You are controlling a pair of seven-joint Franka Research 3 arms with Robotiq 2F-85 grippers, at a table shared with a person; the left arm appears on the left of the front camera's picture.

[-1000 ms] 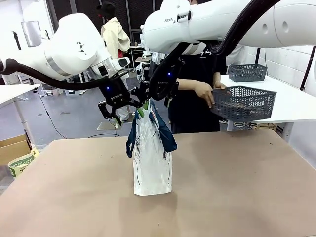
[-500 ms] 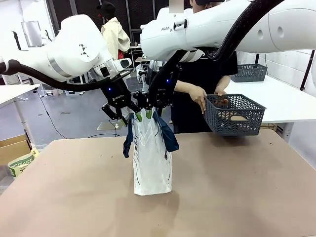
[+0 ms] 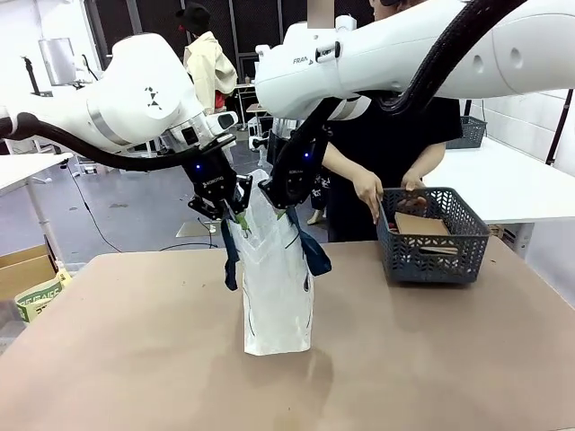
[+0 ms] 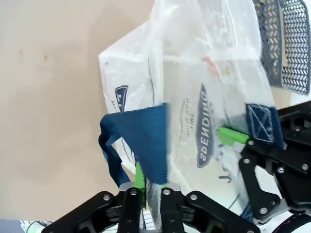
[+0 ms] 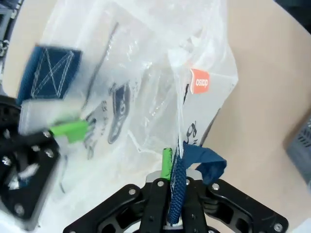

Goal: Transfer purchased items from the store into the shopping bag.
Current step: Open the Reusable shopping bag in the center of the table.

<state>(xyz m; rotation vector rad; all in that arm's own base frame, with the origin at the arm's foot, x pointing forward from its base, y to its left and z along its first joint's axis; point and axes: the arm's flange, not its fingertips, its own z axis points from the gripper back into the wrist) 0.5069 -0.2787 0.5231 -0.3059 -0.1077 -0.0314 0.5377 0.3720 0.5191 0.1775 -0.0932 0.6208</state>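
Left claw [image 3: 232, 215] and right claw [image 3: 274, 202] are each pinched tight on the top edge of the bag [image 3: 277, 287], one on either side of its mouth, and between them you are holding it upright on the surface [image 3: 126, 359]. From the left wrist, the left claw [image 4: 150, 188] is closed on the rim where a blue strap [image 4: 141, 141] folds over. From the right wrist, the right claw [image 5: 175, 180] is closed on the other blue strap [image 5: 197, 162] and the film beside it.

The basket [image 3: 427, 259] sits on the surface to the right of the bag, clear of it, with a person's hands [image 3: 368, 190] at its far rim and a brown flat item [image 3: 420, 224] inside.

Treat the bag as thin, soft, light film. It looks slick and likely to sag or fold shut if either grip loosens. Your safest hold is probably where you have it, on the stitched strap ends at the rim, since the cloth should grip better than bare plastic. Pull gently apart, because hard tugs could tear the film.
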